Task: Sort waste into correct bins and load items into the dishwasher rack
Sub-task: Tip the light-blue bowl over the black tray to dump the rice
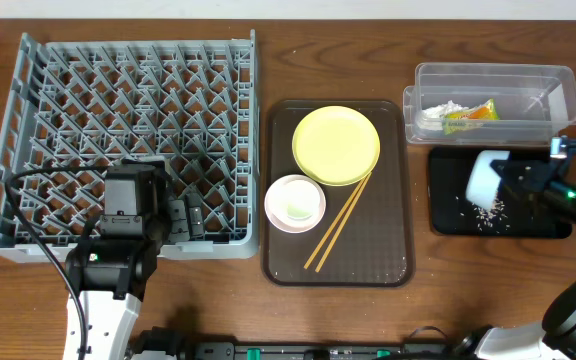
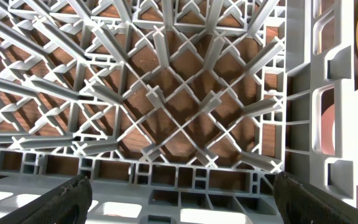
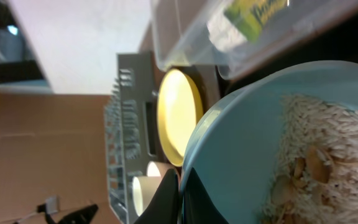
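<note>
My right gripper (image 3: 179,196) is shut on the rim of the light blue bowl (image 1: 488,178) and holds it tipped over the black tray (image 1: 446,215). Rice-like scraps (image 3: 319,155) cling inside the bowl, and some lie on the tray (image 1: 488,212). The clear tub (image 1: 558,88) behind holds the green-yellow wrapper (image 1: 465,117) and white paper (image 1: 440,108). The yellow plate (image 1: 336,145), pinkish-white bowl (image 1: 295,203) with the white cup inside, and chopsticks (image 1: 338,222) lie on the brown tray (image 1: 388,260). My left gripper (image 2: 179,196) is open over the grey rack's (image 1: 128,110) front edge.
The rack's pegs (image 2: 160,81) stand close below the left gripper. The brown serving tray sits between the rack and the two bins. Bare wooden table (image 1: 348,50) lies behind the tray.
</note>
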You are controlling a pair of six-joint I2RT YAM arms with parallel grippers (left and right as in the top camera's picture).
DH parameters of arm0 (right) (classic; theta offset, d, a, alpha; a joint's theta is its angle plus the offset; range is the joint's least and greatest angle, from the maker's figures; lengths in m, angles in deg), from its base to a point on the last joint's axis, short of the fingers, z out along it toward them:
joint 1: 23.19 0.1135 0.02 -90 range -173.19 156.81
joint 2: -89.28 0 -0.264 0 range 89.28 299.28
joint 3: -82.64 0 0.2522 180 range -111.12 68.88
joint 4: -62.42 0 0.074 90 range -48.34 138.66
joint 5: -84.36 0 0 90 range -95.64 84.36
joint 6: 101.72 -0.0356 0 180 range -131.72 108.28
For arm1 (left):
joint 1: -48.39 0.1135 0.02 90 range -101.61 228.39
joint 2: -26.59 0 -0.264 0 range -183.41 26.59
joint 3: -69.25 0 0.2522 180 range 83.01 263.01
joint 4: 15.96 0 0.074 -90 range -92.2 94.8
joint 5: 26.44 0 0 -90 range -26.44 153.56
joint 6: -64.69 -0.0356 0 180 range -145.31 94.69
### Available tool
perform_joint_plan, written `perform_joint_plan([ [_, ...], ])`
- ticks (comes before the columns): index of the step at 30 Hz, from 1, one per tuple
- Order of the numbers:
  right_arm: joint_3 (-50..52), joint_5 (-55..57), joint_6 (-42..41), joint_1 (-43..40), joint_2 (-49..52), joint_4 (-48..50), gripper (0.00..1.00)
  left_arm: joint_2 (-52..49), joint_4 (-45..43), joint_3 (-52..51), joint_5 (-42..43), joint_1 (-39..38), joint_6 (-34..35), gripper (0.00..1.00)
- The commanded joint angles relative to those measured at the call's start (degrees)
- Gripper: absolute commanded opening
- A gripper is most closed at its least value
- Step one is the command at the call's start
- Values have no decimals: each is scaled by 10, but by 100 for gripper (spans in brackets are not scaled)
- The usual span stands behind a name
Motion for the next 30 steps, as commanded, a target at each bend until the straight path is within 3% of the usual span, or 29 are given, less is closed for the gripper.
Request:
perform_joint_plan([
  [1, -6, -91, 10, -25, 2, 10, 1, -2, 1, 14, -3, 2, 5, 94],
  [13, -6, -168, -36, -86, 2, 65, 1, -2, 1, 14, -3, 2, 5, 95],
  [30, -6, -75, -89, -107, 2, 83, 1, -2, 1, 14, -3, 2, 5, 95],
])
